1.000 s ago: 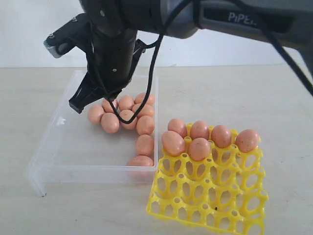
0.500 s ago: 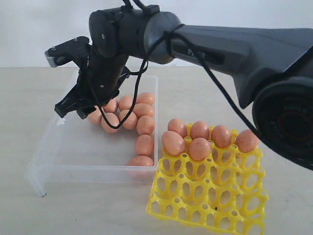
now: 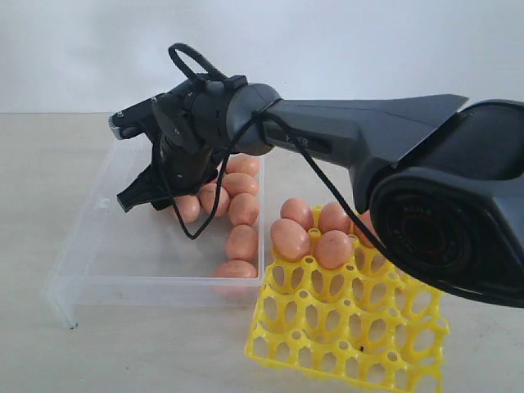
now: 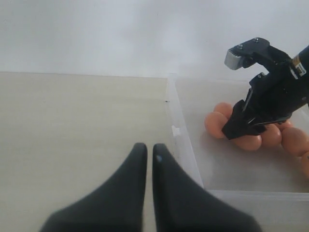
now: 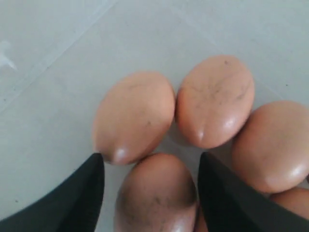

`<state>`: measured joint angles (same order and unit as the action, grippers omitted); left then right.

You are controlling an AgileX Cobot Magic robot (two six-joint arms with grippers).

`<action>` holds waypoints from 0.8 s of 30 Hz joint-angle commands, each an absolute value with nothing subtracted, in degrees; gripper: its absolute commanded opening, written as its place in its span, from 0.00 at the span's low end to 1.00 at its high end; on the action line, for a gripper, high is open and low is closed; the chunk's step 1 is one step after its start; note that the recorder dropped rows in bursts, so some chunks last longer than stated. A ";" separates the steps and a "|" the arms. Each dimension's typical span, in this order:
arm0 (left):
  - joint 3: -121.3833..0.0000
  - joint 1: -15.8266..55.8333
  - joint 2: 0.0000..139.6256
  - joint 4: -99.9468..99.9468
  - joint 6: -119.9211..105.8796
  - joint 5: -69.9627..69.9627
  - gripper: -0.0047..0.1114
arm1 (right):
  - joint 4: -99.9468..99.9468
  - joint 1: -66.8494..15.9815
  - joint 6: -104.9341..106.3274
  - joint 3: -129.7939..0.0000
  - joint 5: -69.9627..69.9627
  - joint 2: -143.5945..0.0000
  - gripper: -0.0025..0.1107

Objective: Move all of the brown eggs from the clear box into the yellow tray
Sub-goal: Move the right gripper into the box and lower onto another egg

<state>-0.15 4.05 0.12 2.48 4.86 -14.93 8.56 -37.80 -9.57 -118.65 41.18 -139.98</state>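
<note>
Dipped lower into the clear box (image 3: 78, 237) since a second ago, spread the right gripper (image 5: 149, 164) wide astride one brown egg (image 5: 154, 200) for the pinch, grasped nothing yet, parked the left gripper (image 4: 148, 154) closed and empty outside.

Three views, one shared box (image 3: 106, 246)
The whole scene is taken from slightly above; the box is viewed low from outside by the left wrist; its eggs (image 5: 215, 101) are seen close overhead by the right wrist.

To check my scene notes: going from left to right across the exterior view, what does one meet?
Left wall of the clear box → right gripper → brown eggs in the box → yellow tray.
</note>
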 commanded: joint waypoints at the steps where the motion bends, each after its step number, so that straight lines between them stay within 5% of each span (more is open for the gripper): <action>1: 0.00 3.85 0.00 2.34 4.73 -14.57 0.08 | 9.22 -37.63 -11.64 -118.98 42.79 -141.25 0.46; 7: 0.00 3.85 0.00 2.34 4.73 -14.57 0.08 | 9.11 -37.63 -12.16 -118.98 42.98 -141.51 0.40; 13: 0.00 3.85 0.00 2.34 4.73 -14.57 0.08 | 9.22 -37.63 -12.16 -118.98 43.51 -141.51 0.02; 24: 0.00 3.85 0.00 2.34 4.73 -14.57 0.08 | 9.54 -37.63 -11.65 -118.98 46.44 -139.65 0.02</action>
<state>-0.15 4.05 0.12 2.48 4.86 -14.93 8.71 -37.80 -12.15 -118.65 44.70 -141.42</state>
